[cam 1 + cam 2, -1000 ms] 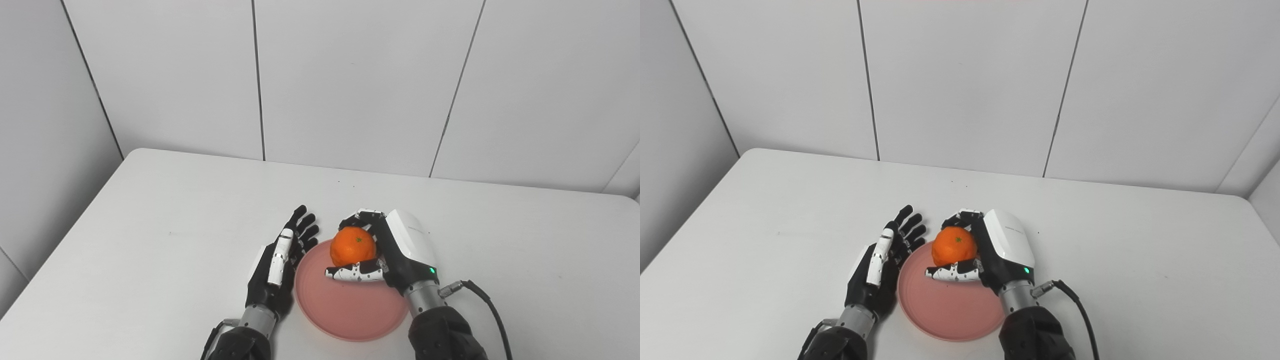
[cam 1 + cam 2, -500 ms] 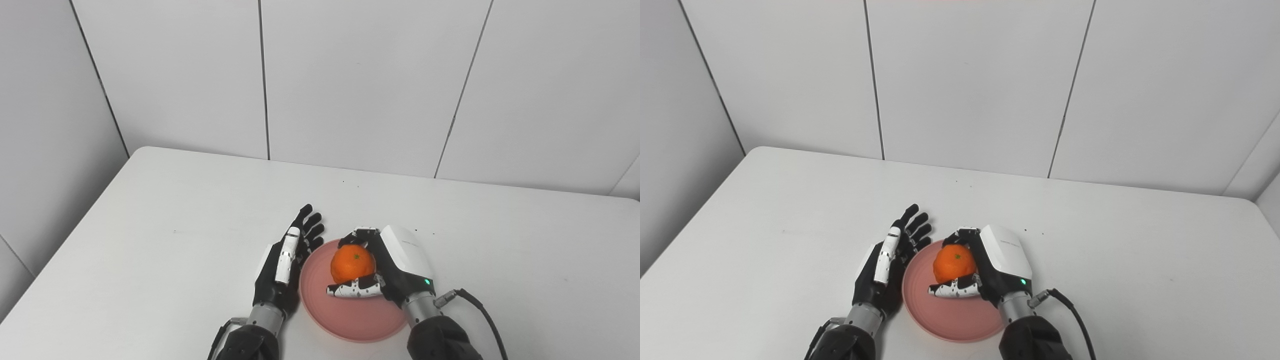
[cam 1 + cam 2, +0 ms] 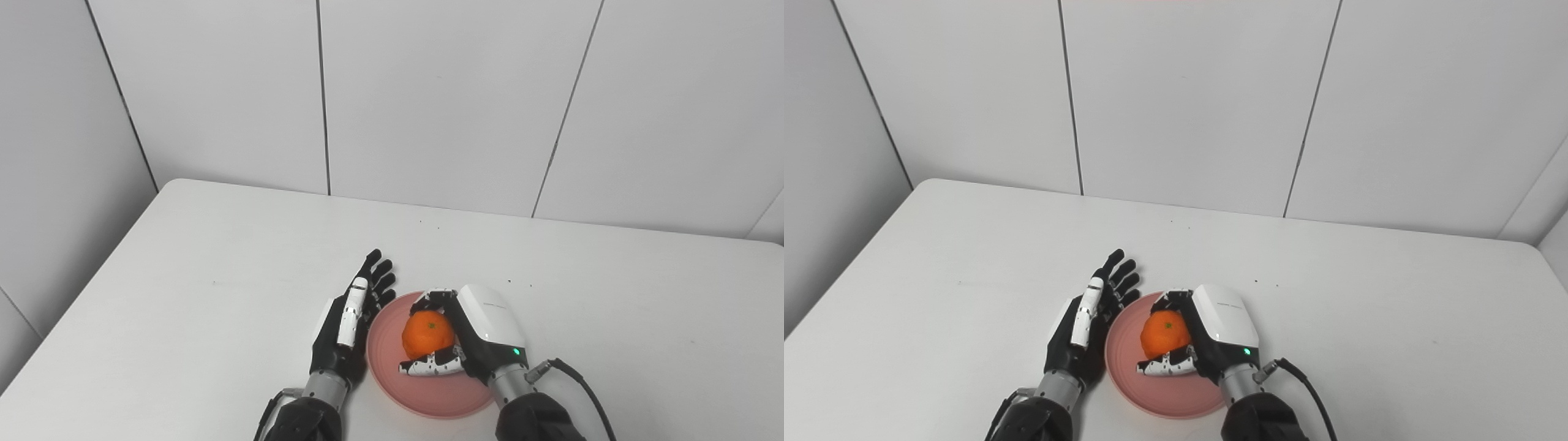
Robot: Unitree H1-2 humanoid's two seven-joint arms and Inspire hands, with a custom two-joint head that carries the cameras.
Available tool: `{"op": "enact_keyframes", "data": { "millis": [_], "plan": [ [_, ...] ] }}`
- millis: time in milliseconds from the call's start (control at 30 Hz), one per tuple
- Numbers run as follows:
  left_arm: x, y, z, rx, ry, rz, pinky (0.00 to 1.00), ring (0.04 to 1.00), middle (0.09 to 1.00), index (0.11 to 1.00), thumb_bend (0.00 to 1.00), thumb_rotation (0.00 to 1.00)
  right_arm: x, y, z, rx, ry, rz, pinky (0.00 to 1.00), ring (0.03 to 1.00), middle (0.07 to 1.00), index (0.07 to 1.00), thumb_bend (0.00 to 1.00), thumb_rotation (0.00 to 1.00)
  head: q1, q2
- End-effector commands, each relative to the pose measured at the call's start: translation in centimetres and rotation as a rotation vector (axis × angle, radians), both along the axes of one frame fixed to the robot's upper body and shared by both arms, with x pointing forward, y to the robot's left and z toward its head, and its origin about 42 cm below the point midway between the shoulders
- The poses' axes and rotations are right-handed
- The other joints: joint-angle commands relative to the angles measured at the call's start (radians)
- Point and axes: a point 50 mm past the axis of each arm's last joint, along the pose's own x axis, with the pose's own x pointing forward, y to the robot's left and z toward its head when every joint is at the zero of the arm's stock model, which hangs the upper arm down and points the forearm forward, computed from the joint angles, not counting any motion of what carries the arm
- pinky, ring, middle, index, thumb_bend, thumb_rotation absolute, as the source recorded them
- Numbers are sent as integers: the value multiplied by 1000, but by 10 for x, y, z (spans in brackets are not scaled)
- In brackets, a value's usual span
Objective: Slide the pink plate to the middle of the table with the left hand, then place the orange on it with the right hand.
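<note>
One orange (image 3: 427, 334), one pink plate (image 3: 392, 392), two hands.

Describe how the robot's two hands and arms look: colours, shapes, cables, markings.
The left hand has black fingers, a black palm side and a white thumb segment. The right hand has a glossy white back shell with faint grey lettering, a small green light near the wrist and a white thumb with black speckles. Both wrists are silver metal cylinders above black forearms. A black cable plugs in at the right wrist.
</note>
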Motion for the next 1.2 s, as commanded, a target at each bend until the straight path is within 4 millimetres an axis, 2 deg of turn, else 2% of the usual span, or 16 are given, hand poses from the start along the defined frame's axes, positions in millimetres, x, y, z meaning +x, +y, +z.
{"op": "enact_keyframes", "data": {
  "millis": [0, 167, 333, 467, 500, 533, 567, 633, 667, 700, 767, 867, 1167],
  "plan": [
    [-4, 0, -14, 16, 83, -2, 940, 945, 940, 935, 379, 1000, 3, 6, 12, 0, -63, 52, 119, 196, 302, 488, 519, 132, 1, -1],
    [-4, 0, -13, 14, 81, -3, 937, 939, 937, 933, 376, 1000, 2, 5, 9, -32, -67, 55, 118, 195, 303, 489, 519, 133, -4, 0],
    [-5, 1, -13, 19, 84, 2, 942, 937, 938, 932, 382, 1000, 2, 4, 7, -30, -61, 41, 172, 268, 400, 490, 520, 143, -5, 2],
    [-4, 2, -14, 37, 77, -4, 946, 934, 940, 938, 381, 1000, 1, 3, 7, -25, -64, 43, 182, 274, 401, 492, 523, 149, -8, -2],
    [-4, 2, -15, 41, 74, -5, 946, 932, 939, 937, 385, 1000, 0, 3, 8, -25, -61, 44, 186, 278, 408, 574, 678, 201, -9, -2],
    [-3, 2, -15, 44, 73, -4, 944, 930, 937, 936, 388, 1000, 0, 2, 8, -23, -58, 46, 193, 286, 418, 629, 778, 237, -10, -2],
    [-3, 2, -15, 47, 72, -2, 940, 927, 935, 934, 389, 1000, 0, 2, 9, -20, -55, 49, 203, 298, 430, 654, 816, 256, -11, -2],
    [-3, 3, -15, 55, 68, 2, 919, 916, 925, 929, 384, 1000, -1, 1, 9, -20, -48, 52, 358, 495, 629, 720, 886, 326, -13, -2],
    [-3, 3, -15, 54, 67, 1, 917, 916, 925, 928, 384, 1000, -1, 0, 9, -22, -44, 58, 372, 511, 644, 725, 890, 332, -14, -2],
    [-3, 3, -15, 53, 66, 1, 913, 916, 924, 930, 379, 1000, -1, 0, 9, -24, -41, 61, 504, 627, 720, 755, 911, 359, -14, -2],
    [-2, 4, -15, 50, 64, 2, 908, 915, 924, 932, 374, 1000, -1, -2, 9, -39, -37, 75, 630, 726, 784, 802, 931, 396, -14, -2],
    [-2, 4, -15, 49, 62, 5, 903, 915, 923, 932, 369, 1000, -2, -3, 8, -52, -49, 83, 780, 828, 857, 886, 971, 462, -18, -4],
    [-3, 4, -16, 43, 64, 10, 906, 920, 929, 932, 370, 1000, -3, -5, 5, -62, -86, 83, 916, 929, 949, 971, 1000, 578, -27, -8]
  ]
}}
